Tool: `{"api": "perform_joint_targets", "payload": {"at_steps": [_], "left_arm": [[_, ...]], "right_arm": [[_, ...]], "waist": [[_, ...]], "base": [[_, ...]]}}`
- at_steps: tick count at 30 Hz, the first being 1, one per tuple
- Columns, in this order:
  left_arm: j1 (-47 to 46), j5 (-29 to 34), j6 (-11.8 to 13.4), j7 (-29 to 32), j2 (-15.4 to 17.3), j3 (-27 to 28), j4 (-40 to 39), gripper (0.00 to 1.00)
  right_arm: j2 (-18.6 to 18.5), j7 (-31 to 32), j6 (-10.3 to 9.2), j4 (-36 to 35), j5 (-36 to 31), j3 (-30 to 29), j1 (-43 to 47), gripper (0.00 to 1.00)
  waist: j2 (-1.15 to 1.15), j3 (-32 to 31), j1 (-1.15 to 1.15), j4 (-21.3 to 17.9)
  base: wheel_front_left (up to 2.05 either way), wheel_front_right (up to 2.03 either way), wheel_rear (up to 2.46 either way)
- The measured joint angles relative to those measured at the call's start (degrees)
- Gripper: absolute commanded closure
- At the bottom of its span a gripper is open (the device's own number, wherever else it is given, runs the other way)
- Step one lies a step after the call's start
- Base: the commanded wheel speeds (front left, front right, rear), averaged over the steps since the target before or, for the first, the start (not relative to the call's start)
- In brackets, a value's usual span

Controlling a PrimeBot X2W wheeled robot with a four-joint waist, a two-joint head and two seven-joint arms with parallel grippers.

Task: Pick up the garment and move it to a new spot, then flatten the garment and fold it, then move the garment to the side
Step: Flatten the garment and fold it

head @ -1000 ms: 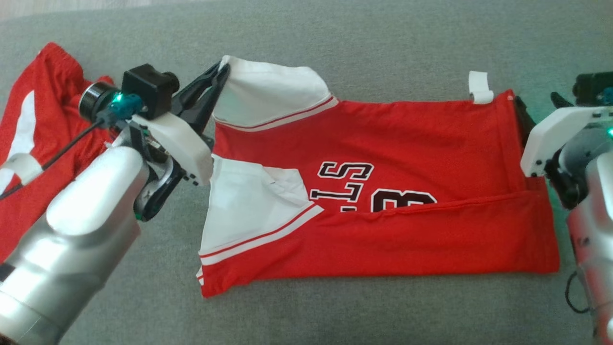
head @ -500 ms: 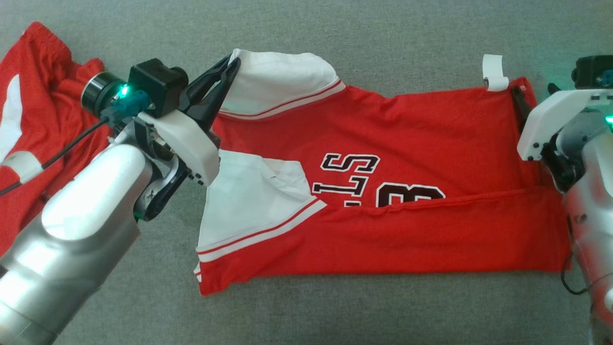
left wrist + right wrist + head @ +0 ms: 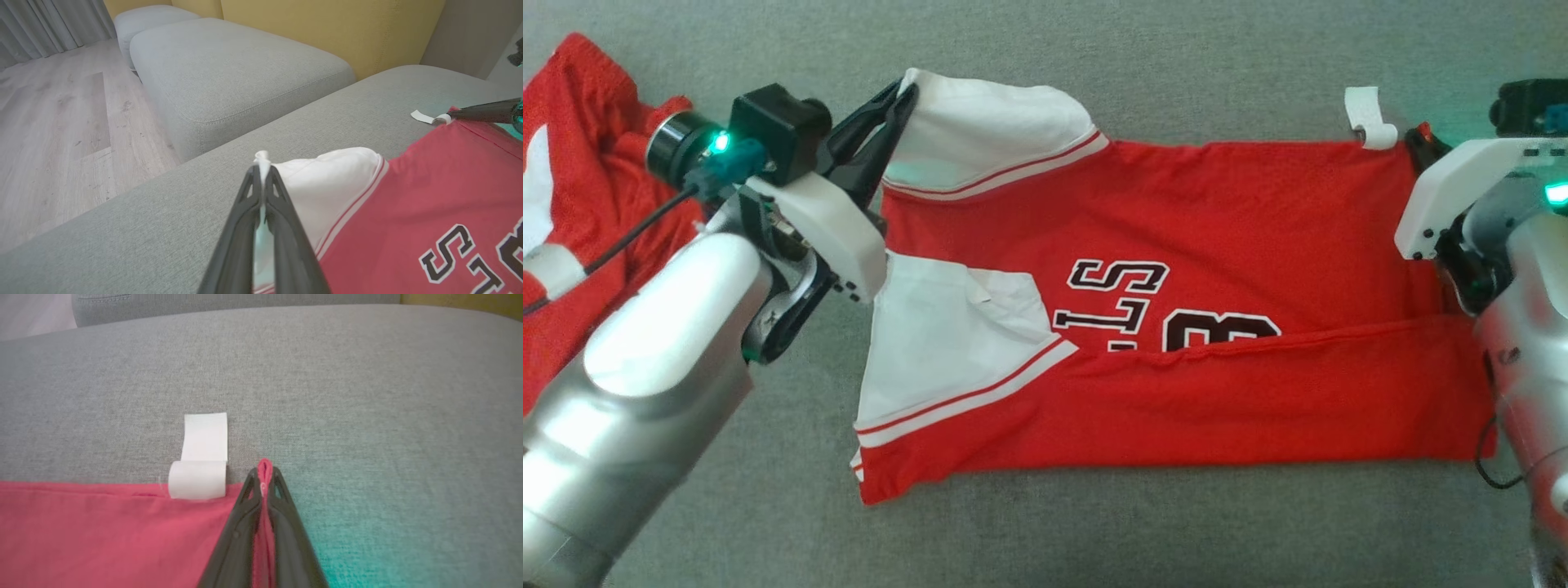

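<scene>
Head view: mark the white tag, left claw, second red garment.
white tag (image 3: 1369, 119), head view, strip's middle
left claw (image 3: 906, 87), head view, between fingertips
second red garment (image 3: 584, 98), head view, upper fabric

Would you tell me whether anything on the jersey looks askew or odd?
The jersey has its near edge folded over the lettering, hiding part; a white tag curls out past the far edge.

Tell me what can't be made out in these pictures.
- Lettering: head view, lower half under a folded flap of the jersey.
- Other red garment: head view, cut by the left edge, partly behind the left arm.
- Right gripper: head view, fingers mostly behind its white housing.
- Tag: right wrist view, curled; no print readable.
</scene>
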Motion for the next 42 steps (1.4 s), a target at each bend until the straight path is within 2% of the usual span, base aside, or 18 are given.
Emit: {"api": "perform_joint_targets", "payload": {"at_steps": [14, 18, 27, 34, 42], "left_arm": [[-2.42, -0.63, 0.05, -4.14, -0.13, 2.35, 8.33, 1.0], [-5.96, -0.6, -0.11, -5.66, -1.12, 3.23, 11.66, 1.0], [-13.54, 0.55, -2.74, -10.84, -4.72, 3.81, 21.25, 1.0], [-12.93, 0.56, -4.63, -13.16, -5.63, 2.98, 24.17, 1.0], [-5.69, 0.24, -5.84, -11.47, -4.17, -0.81, 20.92, 1.0]], "right_arm": [[-1.66, -7.56, 0.0, -1.87, 6.47, 3.67, -3.96, 1.0], [-1.94, -8.98, 0.0, -2.55, 8.01, 4.05, -6.65, 1.0], [-2.13, -12.52, 0.0, -1.81, 9.75, 5.5, -11.26, 1.0], [-3.33, -12.88, 0.0, -1.44, 13.32, 8.92, -10.43, 1.0], [-7.25, -8.05, 0.0, -4.71, 20.07, 14.91, -2.15, 1.0]], "waist": [[0.0, -1.29, 0.0, -2.22], [0.0, 0.01, 0.0, -2.56], [0.0, 2.63, 0.0, -2.91], [0.0, 0.65, -0.01, -2.47], [0.0, -3.46, -0.01, -1.63]], "base": [[0.0, 0.0, 0.0], [0.0, 0.0, 0.0], [0.0, 0.0, 0.0], [0.0, 0.0, 0.0], [0.0, 0.0, 0.0]]}}
